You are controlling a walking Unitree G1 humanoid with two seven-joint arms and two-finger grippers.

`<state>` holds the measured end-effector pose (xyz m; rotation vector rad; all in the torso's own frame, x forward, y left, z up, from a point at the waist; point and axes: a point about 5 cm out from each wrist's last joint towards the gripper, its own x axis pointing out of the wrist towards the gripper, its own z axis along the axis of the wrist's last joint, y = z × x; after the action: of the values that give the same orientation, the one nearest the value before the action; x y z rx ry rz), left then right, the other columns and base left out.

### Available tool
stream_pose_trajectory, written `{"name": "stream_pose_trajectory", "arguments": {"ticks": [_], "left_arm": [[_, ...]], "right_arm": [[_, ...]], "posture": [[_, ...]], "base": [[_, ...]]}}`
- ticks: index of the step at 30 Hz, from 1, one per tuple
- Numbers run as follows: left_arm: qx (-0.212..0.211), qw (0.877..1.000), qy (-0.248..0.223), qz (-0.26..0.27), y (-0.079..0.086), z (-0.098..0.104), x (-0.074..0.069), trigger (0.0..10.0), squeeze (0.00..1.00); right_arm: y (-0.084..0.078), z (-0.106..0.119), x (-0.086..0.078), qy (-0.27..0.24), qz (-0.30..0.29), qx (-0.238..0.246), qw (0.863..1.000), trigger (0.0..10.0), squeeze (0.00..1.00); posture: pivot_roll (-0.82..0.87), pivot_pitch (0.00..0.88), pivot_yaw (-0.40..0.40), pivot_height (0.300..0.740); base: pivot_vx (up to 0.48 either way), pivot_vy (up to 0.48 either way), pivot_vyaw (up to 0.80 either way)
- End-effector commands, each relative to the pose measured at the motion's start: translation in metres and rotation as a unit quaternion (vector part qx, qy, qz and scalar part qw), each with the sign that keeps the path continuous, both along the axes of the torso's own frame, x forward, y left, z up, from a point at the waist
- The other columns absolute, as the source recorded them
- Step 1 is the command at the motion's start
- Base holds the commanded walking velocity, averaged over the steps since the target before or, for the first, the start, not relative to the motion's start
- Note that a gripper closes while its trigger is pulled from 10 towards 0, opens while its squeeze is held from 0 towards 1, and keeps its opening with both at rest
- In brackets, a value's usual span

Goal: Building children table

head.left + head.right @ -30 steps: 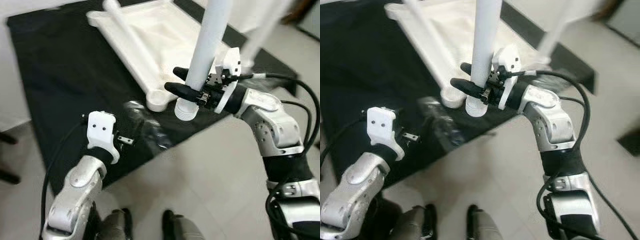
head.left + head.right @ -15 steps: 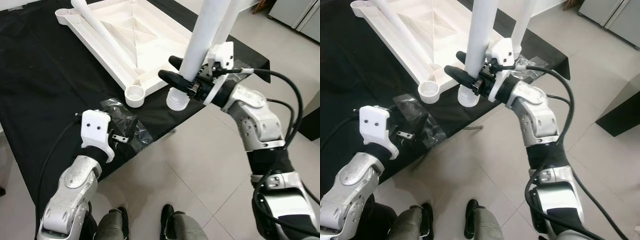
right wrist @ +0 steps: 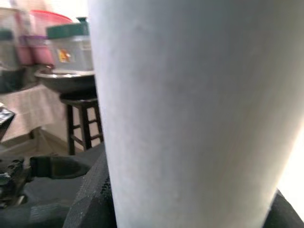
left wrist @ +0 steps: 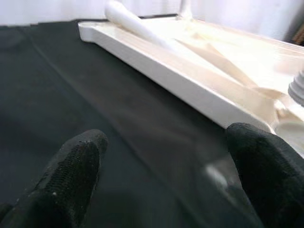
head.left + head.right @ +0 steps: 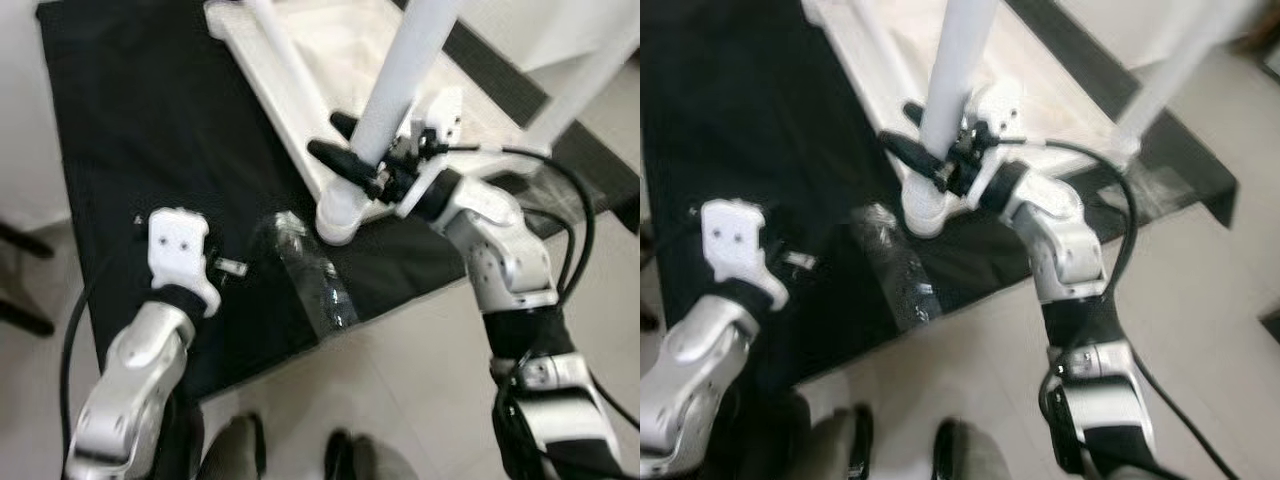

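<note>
Left eye view: right gripper [image 5: 362, 160] jaws clamped on white leg [image 5: 390, 95], bringing it over tabletop [image 5: 330, 60] corner socket [image 5: 338, 215]; left gripper [image 4: 166, 175] jaws spread, idle. Next: twist leg home.

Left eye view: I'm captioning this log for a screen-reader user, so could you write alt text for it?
The right gripper holds a white table leg upright, its lower end at the corner of the upturned white tabletop lying on a black cloth. The left gripper hangs beside crumpled clear plastic wrap.
</note>
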<state>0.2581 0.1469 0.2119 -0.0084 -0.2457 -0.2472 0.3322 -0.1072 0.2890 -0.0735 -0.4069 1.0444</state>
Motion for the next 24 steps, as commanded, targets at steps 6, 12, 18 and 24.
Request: {"name": "stream_pose_trajectory", "arguments": {"ticks": [6, 12, 18, 24], "left_arm": [[-0.008, 1.0, 0.005, -0.019, -0.006, -0.003, -0.001, 10.0, 0.0], [-0.01, 0.999, 0.021, -0.03, -0.008, -0.009, -0.003, 10.0, 0.0], [-0.006, 0.998, 0.058, -0.03, 0.0, -0.031, -0.015, 10.0, 0.0], [0.011, 0.996, 0.072, -0.046, -0.004, -0.042, -0.029, 10.0, 0.0]], "right_arm": [[-0.005, -0.006, -0.009, -0.013, 0.02, -0.049, 0.999, 10.0, 0.0], [-0.005, -0.014, -0.027, 0.002, 0.129, -0.086, 0.988, 10.0, 0.0], [-0.021, -0.023, -0.048, 0.052, 0.288, -0.165, 0.942, 10.0, 0.0], [-0.021, -0.014, -0.04, 0.042, 0.324, -0.178, 0.928, 10.0, 0.0]], "posture": [[0.06, 0.278, -0.087, 0.74], [0.06, 0.285, -0.087, 0.74], [0.06, 0.309, -0.091, 0.74], [0.06, 0.346, -0.099, 0.74]], "base": [[0.348, 0.0, 0.13], [0.057, 0.0, 0.0], [0.0, 0.0, 0.0], [0.0, 0.0, 0.0]]}}
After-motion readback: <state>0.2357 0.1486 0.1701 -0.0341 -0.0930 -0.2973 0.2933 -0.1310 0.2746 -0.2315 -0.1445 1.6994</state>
